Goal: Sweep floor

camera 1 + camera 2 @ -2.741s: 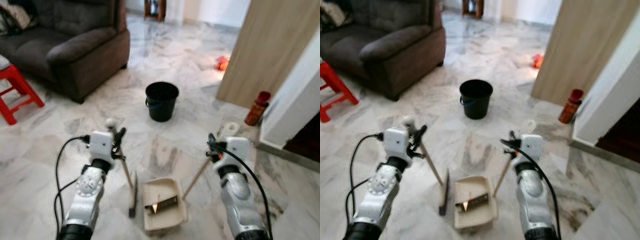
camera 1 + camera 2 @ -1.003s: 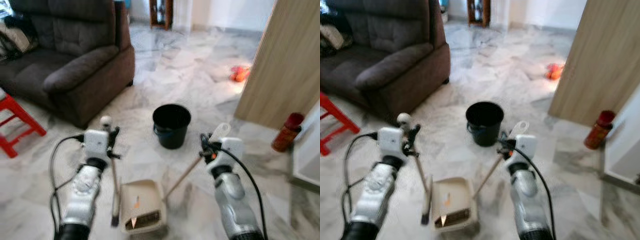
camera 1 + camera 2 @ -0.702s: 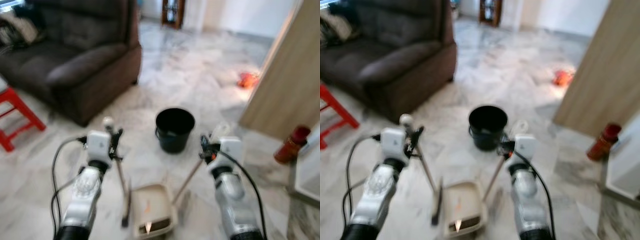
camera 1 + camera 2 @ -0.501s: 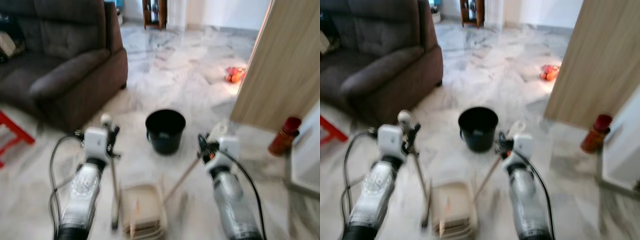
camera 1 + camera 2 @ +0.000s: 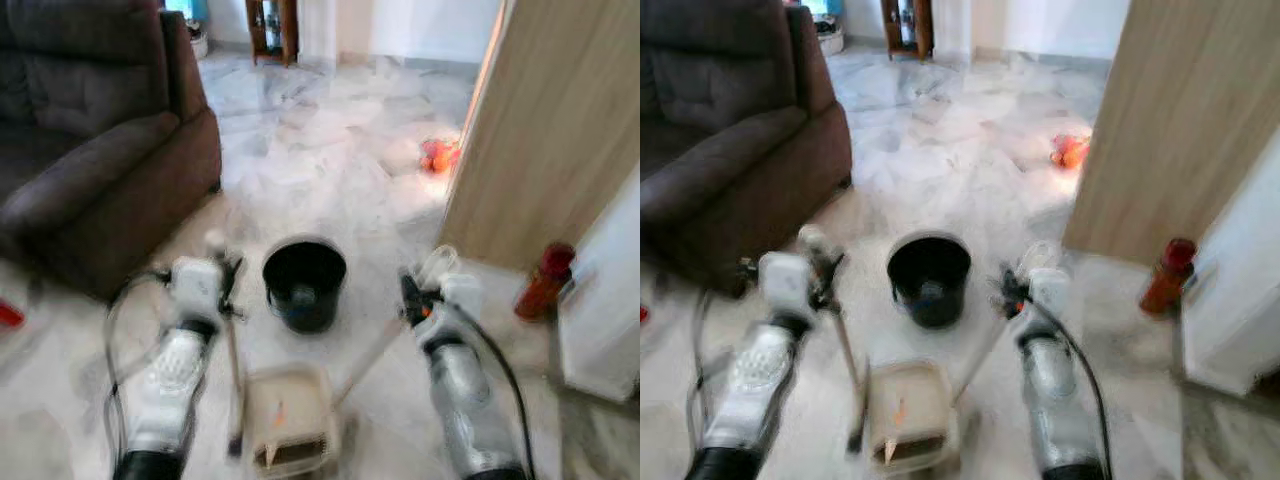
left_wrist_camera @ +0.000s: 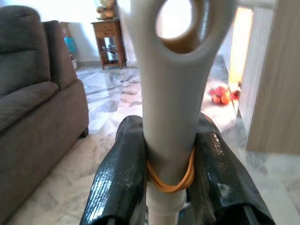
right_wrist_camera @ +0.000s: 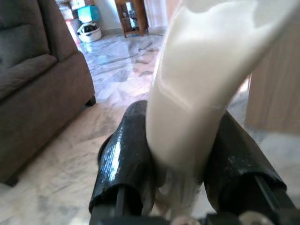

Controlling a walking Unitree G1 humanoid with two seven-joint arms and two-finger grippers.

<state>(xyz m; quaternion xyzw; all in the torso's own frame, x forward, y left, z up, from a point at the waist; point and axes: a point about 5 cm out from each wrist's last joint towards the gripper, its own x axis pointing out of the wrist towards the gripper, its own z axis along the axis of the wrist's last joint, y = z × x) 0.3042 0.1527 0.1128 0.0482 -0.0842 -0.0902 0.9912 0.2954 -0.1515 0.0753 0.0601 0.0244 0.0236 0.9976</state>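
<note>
bucket black | dustpan cream | sofa dark brown | floor grey-veined white marble

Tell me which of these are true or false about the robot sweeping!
1. The left gripper is shut on the broom handle. True.
2. The bucket is red. False: it is black.
3. The dustpan sits on the floor between the two arms. True.
4. The right gripper is open. False: it is shut on the dustpan's pale handle.
5. The sofa is on the robot's right. False: it is on its left, and a wooden panel stands on the right.
</note>
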